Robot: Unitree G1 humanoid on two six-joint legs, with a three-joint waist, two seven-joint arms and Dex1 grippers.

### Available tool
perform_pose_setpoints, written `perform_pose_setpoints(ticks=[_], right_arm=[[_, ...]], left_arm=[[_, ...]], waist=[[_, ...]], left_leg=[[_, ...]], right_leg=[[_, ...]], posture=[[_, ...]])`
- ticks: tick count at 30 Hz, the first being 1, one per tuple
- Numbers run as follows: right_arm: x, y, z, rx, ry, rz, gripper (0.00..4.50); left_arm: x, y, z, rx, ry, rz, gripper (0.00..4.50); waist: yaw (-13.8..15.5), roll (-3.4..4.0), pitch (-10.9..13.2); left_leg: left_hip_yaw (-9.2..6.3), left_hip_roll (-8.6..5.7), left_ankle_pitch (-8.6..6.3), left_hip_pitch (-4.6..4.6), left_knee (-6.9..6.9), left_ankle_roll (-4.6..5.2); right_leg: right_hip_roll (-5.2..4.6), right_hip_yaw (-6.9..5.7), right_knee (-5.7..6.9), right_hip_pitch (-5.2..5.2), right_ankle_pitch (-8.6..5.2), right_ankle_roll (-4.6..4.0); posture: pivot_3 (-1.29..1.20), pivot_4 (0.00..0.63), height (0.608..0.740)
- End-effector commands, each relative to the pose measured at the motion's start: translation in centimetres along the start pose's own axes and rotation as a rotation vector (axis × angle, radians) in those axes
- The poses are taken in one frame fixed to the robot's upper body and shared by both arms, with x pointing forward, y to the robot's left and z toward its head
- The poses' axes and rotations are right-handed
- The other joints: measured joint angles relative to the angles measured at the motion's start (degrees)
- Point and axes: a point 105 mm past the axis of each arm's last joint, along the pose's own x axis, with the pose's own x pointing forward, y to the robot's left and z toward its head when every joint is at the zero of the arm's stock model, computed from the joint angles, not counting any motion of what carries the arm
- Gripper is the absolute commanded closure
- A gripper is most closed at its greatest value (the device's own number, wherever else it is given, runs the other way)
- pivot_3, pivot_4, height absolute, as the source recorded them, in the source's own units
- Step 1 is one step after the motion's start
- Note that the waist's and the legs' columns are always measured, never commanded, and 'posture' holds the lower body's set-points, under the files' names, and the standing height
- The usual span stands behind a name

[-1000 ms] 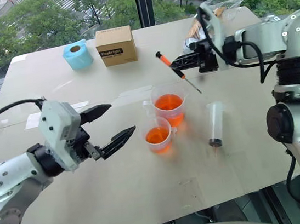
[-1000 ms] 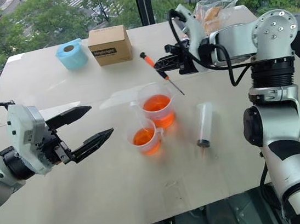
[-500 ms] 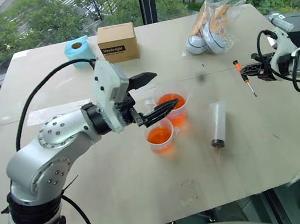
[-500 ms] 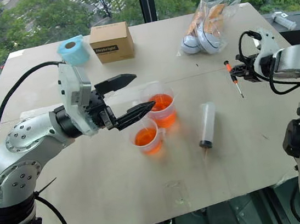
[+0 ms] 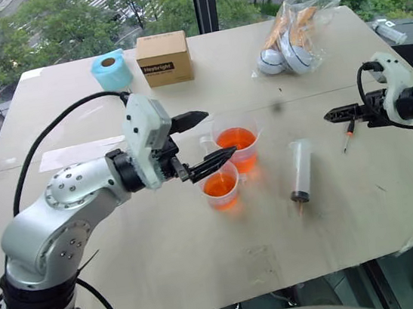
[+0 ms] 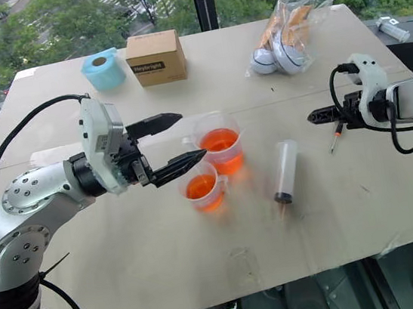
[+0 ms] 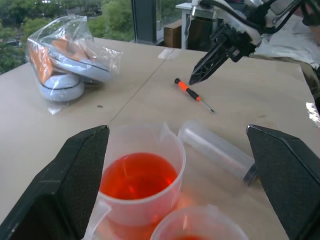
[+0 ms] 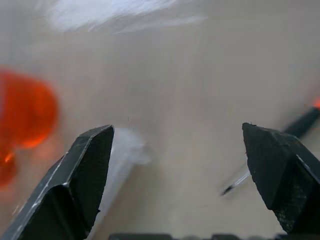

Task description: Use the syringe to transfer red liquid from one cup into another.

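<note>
The clear syringe (image 5: 298,171) lies flat on the table, right of two clear cups. The larger cup (image 5: 238,143) and the smaller cup (image 5: 220,188) in front of it both hold red liquid (image 7: 138,175). My left gripper (image 5: 220,132) is open and level, with its tips at the cups' left side. In the left wrist view the larger cup sits between its fingers (image 7: 75,175). My right gripper (image 5: 328,116) is open at the right side of the table, holding nothing. A thin orange-and-black screwdriver (image 5: 348,134) lies on the table just below it.
A plastic bag (image 5: 292,25) of balls lies at the back right. A cardboard box (image 5: 163,58) and a blue tape roll (image 5: 112,70) stand at the back left. The table's right edge is near my right gripper.
My right gripper swung right and down, then opened and let go of the screwdriver, which now lies on the table. My left gripper came in towards the cups.
</note>
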Motion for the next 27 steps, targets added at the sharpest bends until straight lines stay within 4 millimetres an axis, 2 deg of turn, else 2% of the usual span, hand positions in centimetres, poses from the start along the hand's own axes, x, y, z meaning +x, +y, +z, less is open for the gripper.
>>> perform_pose_setpoints(ticks=[1, 5, 8, 18, 23, 27], right_arm=[[-0.2, 2.1, -1.1, -0.039, 0.072, 0.084, 0.15], [1.2, 3.8, -2.7, -0.039, 0.148, 0.112, 0.15], [2.8, 3.7, -3.2, 0.016, 0.139, 0.021, 0.15], [7.8, 5.4, -2.3, 0.129, 0.101, -0.068, 0.15], [9.0, 6.0, -1.8, 0.146, 0.119, -0.093, 0.15], [9.3, 5.4, -2.5, 0.114, 0.154, -0.135, 0.15]], left_arm=[[-0.5, -0.5, 0.8, 0.049, -0.002, -0.029, 0.0], [-0.7, -0.6, 0.8, 0.06, 0.025, -0.057, 0.0], [-0.7, -0.6, 0.9, 0.071, 0.037, -0.071, 0.0], [-0.6, -0.6, 0.5, 0.077, 0.046, -0.03, 0.0], [-0.5, -0.8, 0.6, 0.081, 0.042, -0.029, 0.0], [-0.4, -1.2, 0.7, 0.082, 0.04, -0.037, 0.0]], waist=[[0.0, -0.17, 0.1], [-0.3, -0.39, 0.2], [-0.3, -0.42, 0.2], [-0.4, -0.49, 0.2], [-0.4, -0.49, 0.2], [-0.4, -0.49, 0.2]], left_leg=[[0.0, -0.01, 0.0, 0.01, 0.03, 0.0], [0.01, -0.02, 0.0, 0.02, 0.12, 0.01], [0.0, -0.01, 0.0, 0.01, 0.13, 0.0], [0.02, 0.03, 0.01, -0.01, 0.24, -0.02], [0.02, 0.03, 0.01, -0.03, 0.29, -0.02], [0.01, 0.03, 0.01, -0.03, 0.29, -0.02]], right_leg=[[0.0, 0.0, -0.01, 0.02, 0.0, 0.0], [0.01, 0.01, 0.03, 0.06, 0.0, 0.0], [0.0, 0.0, 0.05, 0.05, 0.0, 0.0], [0.0, 0.03, 0.17, 0.01, 0.0, 0.01], [0.0, -0.02, 0.16, 0.01, 0.0, 0.01], [0.0, -0.04, 0.17, 0.01, 0.0, 0.01]], posture=[[0.0, 0.15, 0.74], [0.0, 0.15, 0.74], [0.0, 0.15, 0.74], [0.0, 0.15, 0.74], [0.0, 0.15, 0.74], [0.0, 0.15, 0.74]])
